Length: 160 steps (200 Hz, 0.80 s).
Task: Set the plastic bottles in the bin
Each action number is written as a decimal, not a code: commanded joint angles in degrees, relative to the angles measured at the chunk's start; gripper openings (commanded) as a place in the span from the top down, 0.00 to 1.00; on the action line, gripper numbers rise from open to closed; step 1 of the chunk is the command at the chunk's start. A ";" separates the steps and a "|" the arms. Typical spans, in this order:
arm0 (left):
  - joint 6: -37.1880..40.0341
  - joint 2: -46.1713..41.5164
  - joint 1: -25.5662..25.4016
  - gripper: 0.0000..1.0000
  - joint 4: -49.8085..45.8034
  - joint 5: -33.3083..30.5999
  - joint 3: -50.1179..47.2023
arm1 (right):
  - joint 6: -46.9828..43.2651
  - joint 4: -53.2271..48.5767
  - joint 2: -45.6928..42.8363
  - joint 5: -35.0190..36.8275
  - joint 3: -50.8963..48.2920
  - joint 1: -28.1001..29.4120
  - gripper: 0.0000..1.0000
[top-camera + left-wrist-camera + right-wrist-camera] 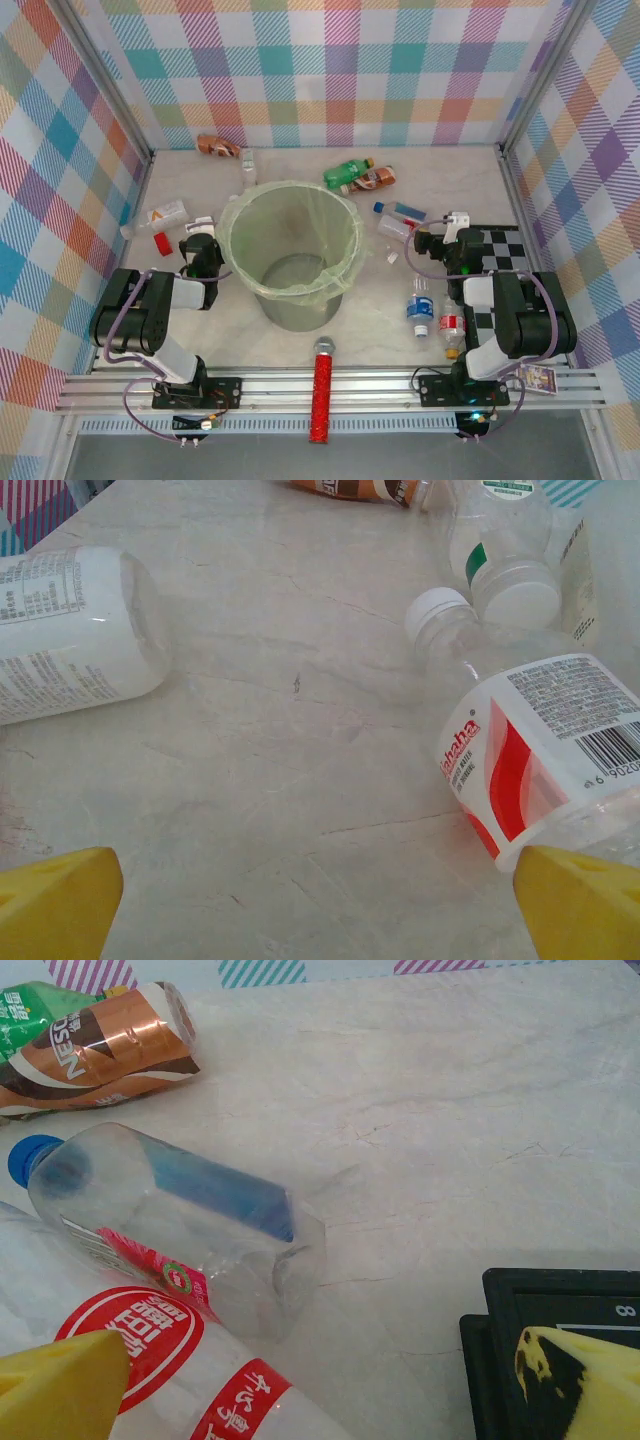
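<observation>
The bin [300, 300], a grey bucket lined with a pale green bag, stands mid-table. Plastic bottles lie around it: a brown one [215, 145] at the back left, a green one [347, 173] and a brown one [378, 179] behind it, and a blue-capped clear one [400, 211] to its right. My left gripper [200, 240] is open left of the bin, with bare table between its fingers [60, 900]. A red-and-white labelled bottle [530, 750] lies just ahead on its right. My right gripper [440, 232] is open, with the blue-capped bottle [170, 1220] and a red-labelled bottle [180, 1370] at its left finger [60, 1380].
A white-labelled bottle [155, 218] and a small red block [163, 243] lie at the left. Two more bottles [420, 308] lie by the right arm. A red glittery stick [322, 390] rests at the front edge. A checkered board [495, 245] sits at the right, and plaid walls enclose the table.
</observation>
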 commanded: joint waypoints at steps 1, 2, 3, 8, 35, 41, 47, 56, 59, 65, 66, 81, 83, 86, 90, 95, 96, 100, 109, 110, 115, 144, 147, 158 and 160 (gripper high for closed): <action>0.51 -0.15 -0.22 0.00 1.96 0.11 -0.14 | 0.12 1.63 0.28 -0.18 0.53 -0.19 0.01; 0.49 -0.19 -0.21 0.00 1.96 0.11 -0.18 | 0.11 1.62 0.28 -0.21 0.53 -0.15 0.01; 0.52 -0.21 -0.21 0.00 1.96 0.11 -0.20 | 0.11 1.66 0.28 -0.18 0.53 -0.13 0.01; 0.52 -0.15 -0.23 0.00 1.96 0.08 -0.21 | 0.11 1.65 0.28 -0.19 0.53 -0.12 0.01; 0.51 -0.12 -0.21 0.00 1.98 0.07 -0.14 | 0.18 1.62 0.28 -0.23 0.53 -0.12 0.01; 0.55 -0.10 -0.21 0.00 1.96 0.05 -0.20 | 0.13 1.64 0.28 -0.22 0.53 -0.12 0.01; 0.47 -0.11 -0.22 0.00 1.96 0.11 -0.15 | 0.11 1.62 0.23 -0.22 0.53 -0.18 0.01; 0.50 -0.15 -0.21 0.00 1.94 0.11 -0.20 | 0.11 1.62 0.28 -0.22 0.53 -0.14 0.01; 0.50 -0.15 -0.21 0.00 1.88 0.06 -0.14 | 0.11 1.62 0.28 -0.22 0.53 -0.13 0.01; 0.45 -0.14 -0.21 0.00 1.79 0.19 -0.12 | 0.13 1.62 0.29 -0.21 0.53 -0.12 0.01; 0.46 -0.15 -0.21 0.00 1.78 0.15 -0.08 | 0.12 1.57 0.28 -0.23 0.57 -0.12 0.01; 0.45 -0.15 -0.21 0.00 1.53 0.20 0.07 | 0.19 1.43 0.28 -0.24 0.63 -0.14 0.01; 0.42 -0.15 -0.21 0.00 1.52 0.16 0.07 | 0.19 1.50 0.28 -0.17 0.62 -0.14 0.01; 0.45 -0.15 -0.21 0.00 1.52 0.16 0.08 | 0.19 1.51 0.30 -0.15 0.62 -0.12 0.01; 0.43 -0.16 -0.21 0.00 1.52 0.17 0.05 | 0.18 1.44 0.28 -0.22 0.62 -0.13 0.01; 0.47 -0.15 -0.23 0.00 1.56 0.14 0.05 | 0.18 1.44 0.36 -0.24 0.70 -0.12 0.01; 0.43 -0.15 -0.22 0.00 1.54 0.13 0.05 | 0.19 1.44 0.36 -0.24 0.70 -0.12 0.01; 0.41 -0.15 -0.21 0.00 1.52 0.18 0.12 | 0.19 1.37 0.36 -0.21 0.70 -0.12 0.01; 0.42 -0.15 -0.26 0.00 1.52 0.15 0.05 | 0.24 1.42 0.36 -0.26 0.70 -0.11 0.01; 0.45 -0.19 -0.23 0.00 1.52 0.13 0.05 | 0.22 1.43 0.36 -0.25 0.70 -0.11 0.01; 0.44 -0.15 -0.21 0.00 1.50 0.13 0.05 | 0.11 1.34 0.36 -0.26 0.70 -0.15 0.01; 0.45 -0.15 -0.26 0.00 1.52 0.20 0.05 | 0.18 1.33 0.36 -0.27 0.70 -0.19 0.01; 0.43 -0.15 -0.22 0.00 1.52 0.18 0.09 | 0.19 1.33 0.36 -0.29 0.70 -0.12 0.01; 0.42 -0.15 -0.22 0.00 1.57 0.18 0.11 | 0.25 1.37 0.36 -0.25 0.70 -0.19 0.01; 0.41 -0.15 -0.24 0.00 1.53 0.18 0.06 | 0.21 1.36 0.36 -0.31 0.70 -0.09 0.01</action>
